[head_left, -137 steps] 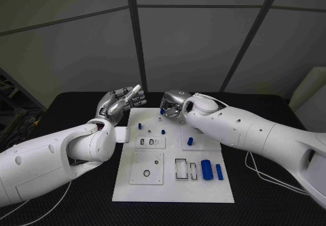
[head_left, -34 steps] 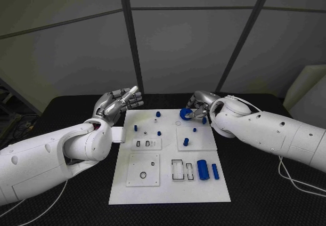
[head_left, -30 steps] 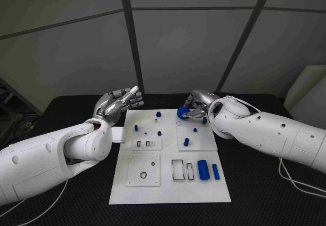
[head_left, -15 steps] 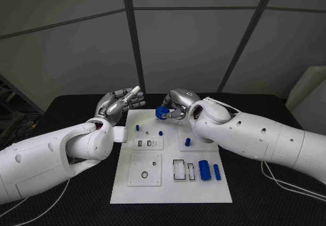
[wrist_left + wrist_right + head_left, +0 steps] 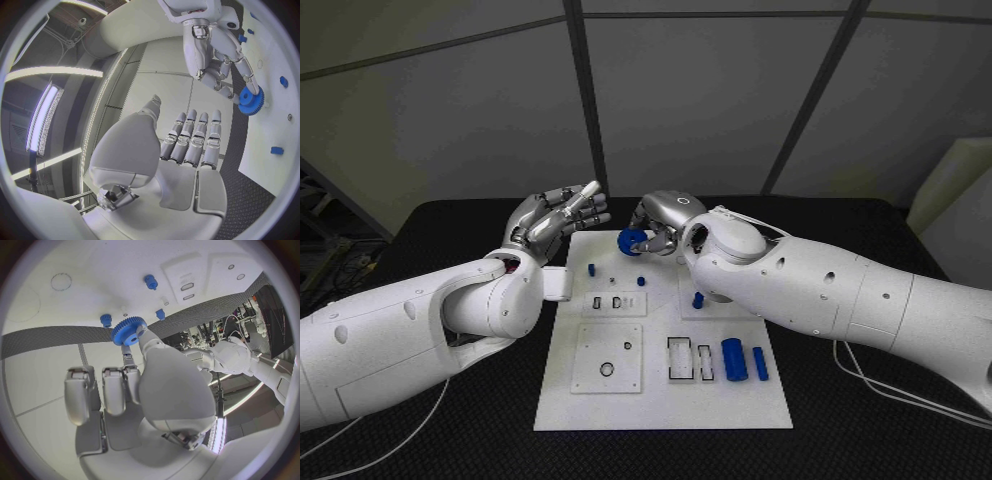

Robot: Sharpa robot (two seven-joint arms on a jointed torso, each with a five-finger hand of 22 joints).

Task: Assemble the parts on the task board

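Blue gear (image 5: 633, 240), white task board (image 5: 664, 390), black table (image 5: 473, 440), silver fingers (image 5: 583, 207).

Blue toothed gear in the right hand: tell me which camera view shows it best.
The right wrist view: the blue toothed gear faces the camera there, teeth and centre hole plain, pinched at the right hand's fingertips. The left wrist view shows it teeth-on below the fingers. The head view shows it small and partly covered.
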